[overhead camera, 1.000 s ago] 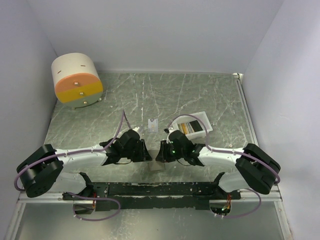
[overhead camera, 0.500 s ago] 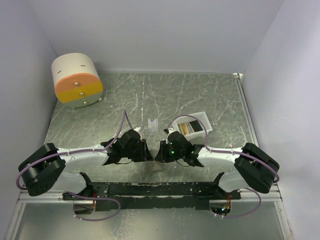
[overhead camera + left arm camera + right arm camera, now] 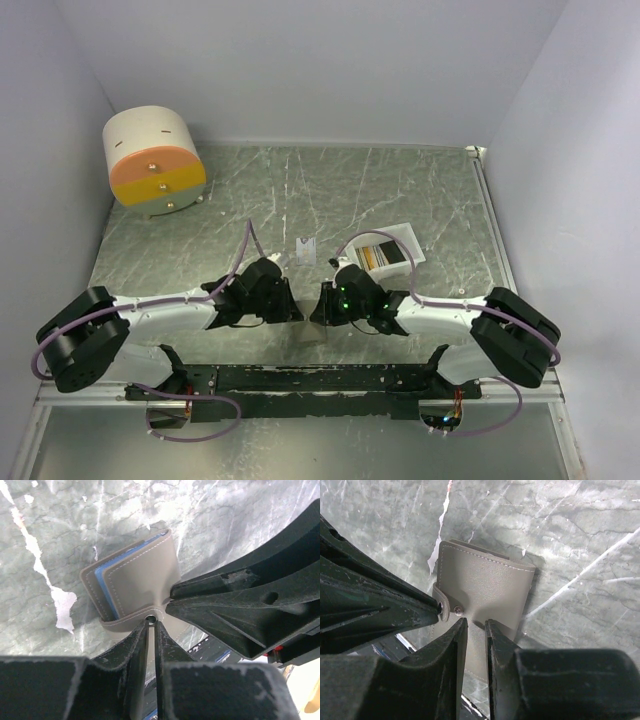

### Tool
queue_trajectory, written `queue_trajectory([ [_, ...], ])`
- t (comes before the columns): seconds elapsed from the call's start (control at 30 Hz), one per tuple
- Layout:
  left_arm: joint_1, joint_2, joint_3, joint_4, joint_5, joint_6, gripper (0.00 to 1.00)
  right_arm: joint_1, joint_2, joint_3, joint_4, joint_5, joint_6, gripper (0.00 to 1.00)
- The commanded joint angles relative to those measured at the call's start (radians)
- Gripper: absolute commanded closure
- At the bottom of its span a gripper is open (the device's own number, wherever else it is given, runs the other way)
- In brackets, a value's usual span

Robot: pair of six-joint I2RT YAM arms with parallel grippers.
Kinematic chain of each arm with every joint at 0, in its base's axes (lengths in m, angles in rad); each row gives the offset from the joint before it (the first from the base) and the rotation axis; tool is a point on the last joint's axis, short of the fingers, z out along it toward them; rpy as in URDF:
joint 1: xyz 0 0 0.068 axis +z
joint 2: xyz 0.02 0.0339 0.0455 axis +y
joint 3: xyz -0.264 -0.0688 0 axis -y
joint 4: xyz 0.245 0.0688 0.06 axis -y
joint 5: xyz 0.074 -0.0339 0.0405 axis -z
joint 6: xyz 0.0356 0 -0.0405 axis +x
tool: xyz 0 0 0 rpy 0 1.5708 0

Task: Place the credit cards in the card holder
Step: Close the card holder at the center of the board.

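The card holder (image 3: 137, 577) is a taupe-grey wallet with a light blue inside edge. It lies shut on the table between both grippers and also shows in the right wrist view (image 3: 487, 587). My left gripper (image 3: 151, 621) is shut on its little snap tab. My right gripper (image 3: 476, 624) is part open over the middle of its cover. In the top view the left gripper (image 3: 298, 303) and right gripper (image 3: 316, 303) meet tip to tip and hide most of the wallet. One pale credit card (image 3: 308, 249) lies flat beyond them. Other cards (image 3: 378, 254) sit in a tray.
A white slotted tray (image 3: 405, 236) stands just behind the right arm. A large round cream-and-orange drum (image 3: 155, 160) stands at the back left corner. White walls close the table on three sides. The arms' base rail runs along the near edge.
Almost nothing. Both grippers stay at the card holder; the right one has shifted a touch to the left.
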Motion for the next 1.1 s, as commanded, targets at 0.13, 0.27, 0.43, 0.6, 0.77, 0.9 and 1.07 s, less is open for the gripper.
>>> queue_trajectory([
  [0.13, -0.007, -0.065, 0.076, -0.184, -0.146, 0.008, 0.68, 0.015, -0.036, -0.017, -0.073, 0.016, -0.007, 0.79],
  [0.27, -0.004, -0.068, 0.071, -0.220, -0.169, 0.000, 0.63, 0.016, 0.009, -0.011, -0.062, -0.007, -0.014, 0.79],
  [0.43, 0.021, -0.098, 0.021, -0.186, -0.135, -0.010, 0.78, 0.020, 0.009, -0.021, -0.039, -0.012, -0.002, 0.79],
  [0.6, 0.039, -0.138, -0.030, -0.125, -0.081, -0.008, 0.76, 0.026, 0.024, 0.010, -0.071, -0.007, -0.019, 0.79],
  [0.77, 0.053, -0.114, -0.066, -0.048, -0.049, 0.004, 0.69, 0.044, 0.058, 0.039, -0.119, 0.021, -0.038, 0.79],
  [0.9, 0.068, -0.088, -0.095, 0.029, -0.014, 0.008, 0.68, 0.066, 0.079, 0.048, -0.159, 0.061, -0.044, 0.79],
  [1.07, 0.074, -0.071, -0.106, 0.066, 0.007, 0.005, 0.66, 0.114, 0.120, 0.093, -0.241, 0.137, -0.060, 0.79],
])
